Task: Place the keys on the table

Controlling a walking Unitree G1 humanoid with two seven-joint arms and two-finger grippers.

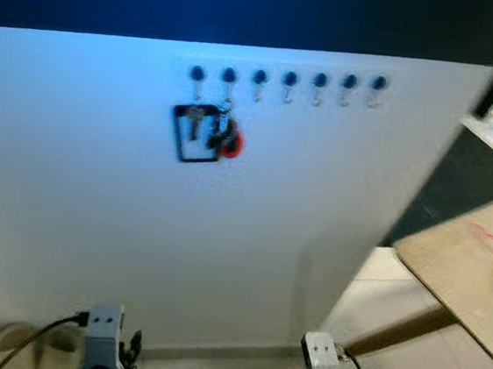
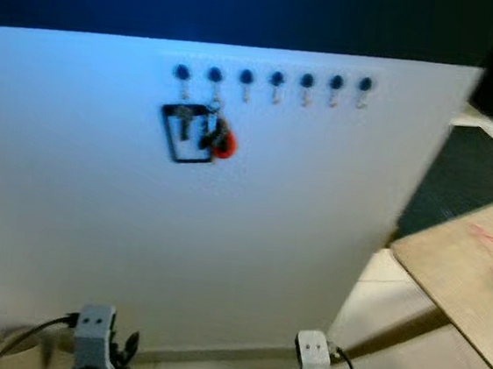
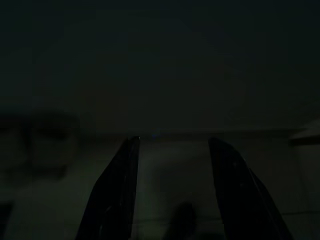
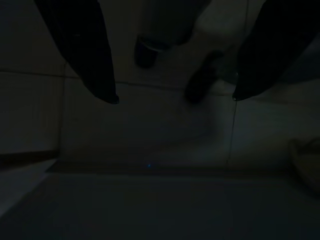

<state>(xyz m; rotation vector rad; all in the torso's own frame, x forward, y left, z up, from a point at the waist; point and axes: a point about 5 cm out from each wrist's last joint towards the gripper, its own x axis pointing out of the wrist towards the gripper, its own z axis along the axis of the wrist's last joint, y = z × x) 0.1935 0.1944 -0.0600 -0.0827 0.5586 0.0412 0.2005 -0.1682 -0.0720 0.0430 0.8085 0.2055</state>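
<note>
The left gripper (image 3: 172, 190) and right gripper (image 4: 172, 97) hung low by the floor, fingers spread and empty. The keys (image 1: 221, 135) hung from a hook (image 1: 229, 76) on the white wall. Grasping well would probably mean lifting them up off the hook before carrying them right to the table (image 1: 466, 278).

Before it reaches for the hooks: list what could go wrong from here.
1. The keys hang tangled with a black strap and red tag across two neighbouring hooks, so lifting off one hook may snag on the other.
2. The head views are blurred, so aiming could be off.
3. The table lies to the right; the carry risks a drop onto the tiled floor.
</note>
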